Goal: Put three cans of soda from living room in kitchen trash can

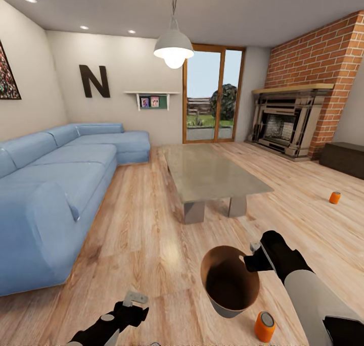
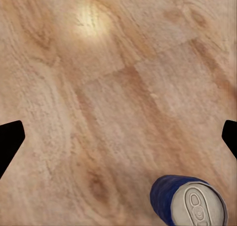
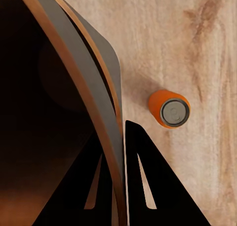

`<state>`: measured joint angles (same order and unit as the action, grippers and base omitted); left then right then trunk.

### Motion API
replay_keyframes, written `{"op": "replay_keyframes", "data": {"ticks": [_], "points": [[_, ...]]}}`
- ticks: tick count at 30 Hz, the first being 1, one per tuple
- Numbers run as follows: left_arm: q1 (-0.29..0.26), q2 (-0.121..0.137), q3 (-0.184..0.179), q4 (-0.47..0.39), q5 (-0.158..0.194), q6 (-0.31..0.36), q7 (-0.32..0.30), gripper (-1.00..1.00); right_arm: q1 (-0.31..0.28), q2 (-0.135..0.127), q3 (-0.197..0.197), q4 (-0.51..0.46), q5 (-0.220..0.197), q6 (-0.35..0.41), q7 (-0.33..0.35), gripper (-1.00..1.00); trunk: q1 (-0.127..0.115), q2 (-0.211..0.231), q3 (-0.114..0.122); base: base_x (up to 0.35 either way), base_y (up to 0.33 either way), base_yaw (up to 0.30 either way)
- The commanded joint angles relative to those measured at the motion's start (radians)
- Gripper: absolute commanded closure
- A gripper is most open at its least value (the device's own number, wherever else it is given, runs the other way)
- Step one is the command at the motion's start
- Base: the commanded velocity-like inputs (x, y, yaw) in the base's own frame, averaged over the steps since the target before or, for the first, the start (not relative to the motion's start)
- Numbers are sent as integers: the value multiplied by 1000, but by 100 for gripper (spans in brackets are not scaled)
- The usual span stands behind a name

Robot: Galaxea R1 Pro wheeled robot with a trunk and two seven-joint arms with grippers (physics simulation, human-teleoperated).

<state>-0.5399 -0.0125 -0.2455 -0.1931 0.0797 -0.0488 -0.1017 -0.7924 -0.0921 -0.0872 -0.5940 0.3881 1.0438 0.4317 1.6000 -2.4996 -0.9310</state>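
My right gripper point(image 1: 251, 260) is shut on the rim of the trash can point(image 1: 230, 280), a round bin with a tan wall and a dark inside, held tilted above the wood floor. In the right wrist view its fingers point(image 3: 148, 186) pinch the trash can's wall point(image 3: 79, 87). One orange soda can point(image 1: 264, 326) stands on the floor just right of the bin, and the right wrist view shows this soda can point(image 3: 169, 109) too. A second soda can point(image 1: 334, 197) stands far right. The third is in the left wrist view. My left gripper point(image 1: 134, 303) hangs open over the floor.
A blue can with a grey top point(image 2: 190, 201) stands on the floor under my left gripper point(image 2: 118, 137). The blue sofa point(image 1: 55, 184) runs along the left. The glass table point(image 1: 210, 177) stands ahead, the brick fireplace point(image 1: 290, 126) and a dark bench point(image 1: 344, 159) at right.
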Motion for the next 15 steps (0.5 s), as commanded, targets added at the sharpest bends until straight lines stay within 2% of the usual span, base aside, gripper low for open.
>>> {"op": "replay_keyframes", "data": {"ticks": [1,11,15], "points": [[0,-3,0,-2,0,0,-4,-100,-1,0,-2,0,-21,3,5,100,0,-1,-4,0,0,0],[0,-31,-1,-8,0,1,-10,-100,-1,3,-2,-1,-20,3,4,100,1,-1,-8,0,0,0],[0,-35,-1,-8,0,1,-13,-100,-1,6,-2,-1,-20,3,4,100,1,-1,-8,0,0,0]]}}
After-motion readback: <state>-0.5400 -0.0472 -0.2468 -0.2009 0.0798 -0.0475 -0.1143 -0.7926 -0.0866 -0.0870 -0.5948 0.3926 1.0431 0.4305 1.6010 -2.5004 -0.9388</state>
